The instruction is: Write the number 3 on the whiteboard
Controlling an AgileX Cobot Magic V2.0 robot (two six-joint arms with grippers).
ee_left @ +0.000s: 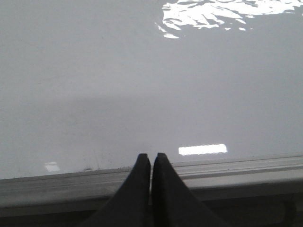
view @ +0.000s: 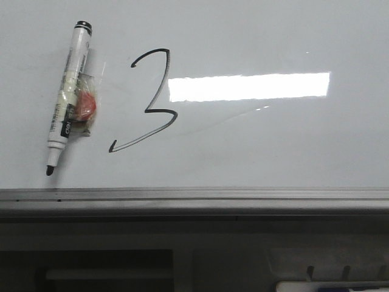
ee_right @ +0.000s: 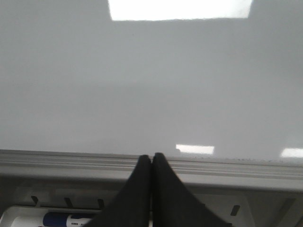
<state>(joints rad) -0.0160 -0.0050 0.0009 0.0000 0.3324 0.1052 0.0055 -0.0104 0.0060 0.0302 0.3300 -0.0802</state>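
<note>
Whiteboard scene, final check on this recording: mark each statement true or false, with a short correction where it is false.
1. A black number 3 is drawn on the whiteboard. True.
2. The left gripper holds the marker. False: its jaws are shut on nothing, and the marker lies on the board.
3. The marker lies to the right of the 3. False: it lies to the left.
4. The marker's cap is on. False: its black tip is bare.
5. The right gripper is shut and empty. True.
</note>
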